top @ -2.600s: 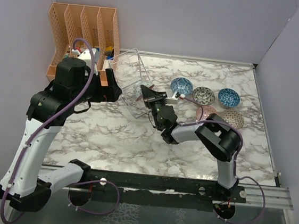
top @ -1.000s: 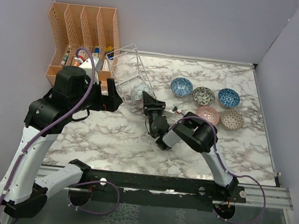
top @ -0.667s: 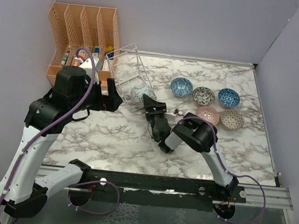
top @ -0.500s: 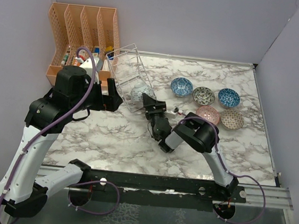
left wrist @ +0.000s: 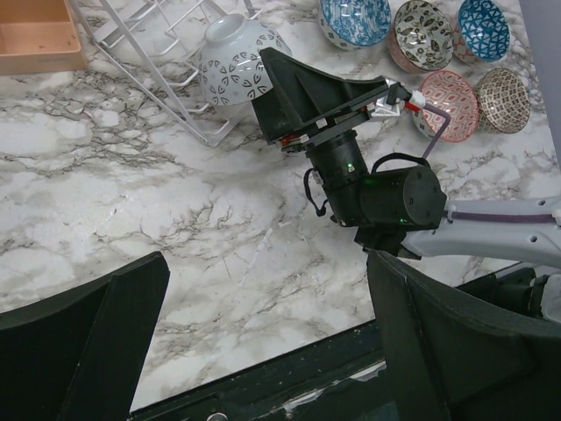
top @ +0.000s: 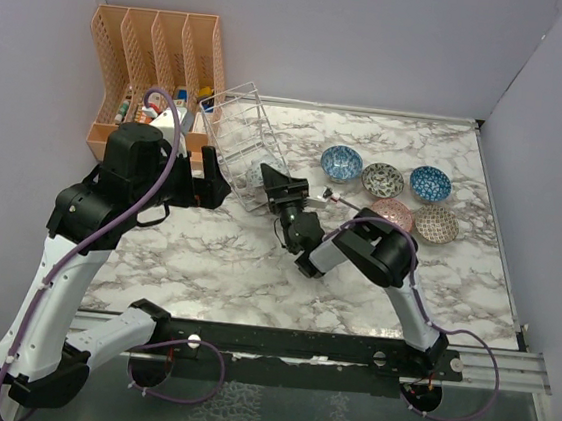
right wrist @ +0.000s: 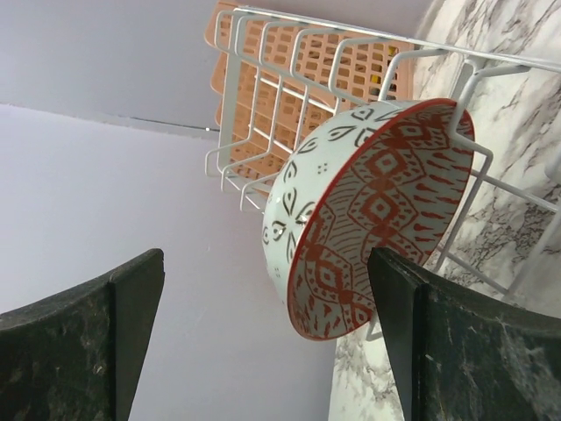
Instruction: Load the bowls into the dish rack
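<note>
inside dish rack, one bowl

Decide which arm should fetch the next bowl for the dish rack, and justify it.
Right. The right end effector is open and empty beside the dish rack, with the nearest blue bowl and the other loose bowls on its side. The left end effector sits beyond the rack, farther from them.

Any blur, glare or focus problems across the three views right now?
Top external: light is even and soft and the view is sharp throughout, though the thin dish rack nearly vanishes against the marble table. Left wrist: the racked bowl is crisp; its own fingers are dark, soft-edged shapes. Right wrist: the bowl is in focus with no strong glare; the fingers are blurred and the scene is strongly tilted.
</note>
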Robot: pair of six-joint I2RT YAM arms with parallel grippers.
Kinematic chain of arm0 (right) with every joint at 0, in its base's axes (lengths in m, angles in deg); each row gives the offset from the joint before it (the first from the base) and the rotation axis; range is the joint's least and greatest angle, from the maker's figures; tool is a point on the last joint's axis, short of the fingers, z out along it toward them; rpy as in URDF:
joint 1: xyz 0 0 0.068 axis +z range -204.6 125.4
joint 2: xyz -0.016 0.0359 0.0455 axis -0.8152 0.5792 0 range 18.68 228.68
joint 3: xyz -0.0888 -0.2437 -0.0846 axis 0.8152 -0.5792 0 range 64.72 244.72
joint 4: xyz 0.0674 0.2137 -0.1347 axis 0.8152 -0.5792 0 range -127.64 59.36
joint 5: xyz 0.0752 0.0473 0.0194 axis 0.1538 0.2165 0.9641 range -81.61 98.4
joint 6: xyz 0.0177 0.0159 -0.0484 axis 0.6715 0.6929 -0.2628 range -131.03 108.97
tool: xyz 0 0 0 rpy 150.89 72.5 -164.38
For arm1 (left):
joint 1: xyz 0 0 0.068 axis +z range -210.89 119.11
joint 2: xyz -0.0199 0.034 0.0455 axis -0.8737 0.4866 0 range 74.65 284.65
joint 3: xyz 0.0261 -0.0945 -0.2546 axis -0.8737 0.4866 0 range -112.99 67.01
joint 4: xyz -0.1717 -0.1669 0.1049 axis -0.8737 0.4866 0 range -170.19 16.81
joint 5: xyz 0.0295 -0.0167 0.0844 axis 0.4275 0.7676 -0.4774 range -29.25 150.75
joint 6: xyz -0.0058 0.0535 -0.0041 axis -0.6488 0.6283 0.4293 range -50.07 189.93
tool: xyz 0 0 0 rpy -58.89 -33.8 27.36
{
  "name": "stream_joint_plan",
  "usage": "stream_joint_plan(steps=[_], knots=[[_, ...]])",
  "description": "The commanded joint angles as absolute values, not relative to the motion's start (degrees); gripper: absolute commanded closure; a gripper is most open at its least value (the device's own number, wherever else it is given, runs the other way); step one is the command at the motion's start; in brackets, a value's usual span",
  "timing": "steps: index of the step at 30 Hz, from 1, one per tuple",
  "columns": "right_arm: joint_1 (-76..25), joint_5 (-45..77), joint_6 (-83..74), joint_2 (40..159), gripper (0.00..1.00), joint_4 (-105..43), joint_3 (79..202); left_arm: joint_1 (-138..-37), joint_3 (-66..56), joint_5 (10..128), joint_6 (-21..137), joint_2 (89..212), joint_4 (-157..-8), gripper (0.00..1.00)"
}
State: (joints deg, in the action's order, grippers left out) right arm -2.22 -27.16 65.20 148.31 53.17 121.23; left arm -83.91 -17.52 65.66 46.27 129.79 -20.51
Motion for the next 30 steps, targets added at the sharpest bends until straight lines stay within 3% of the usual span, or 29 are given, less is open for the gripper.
stream_joint_plan(steps=[1, 16, 30], knots=[[-3.27, -23.6, 64.35, 145.45, 0.01, 57.58, 122.62, -84.27, -19.03, 65.85, 45.97, 129.68, -20.77, 0.01], [-5.13, -16.08, 67.84, 143.07, 0.01, 48.53, 125.01, -84.28, -19.56, 65.42, 45.75, 130.3, -20.82, 0.01], [-5.15, -16.64, 70.89, 140.15, 0.01, 46.83, 119.2, -84.27, -20.33, 64.89, 45.3, 130.76, -20.34, 0.01]])
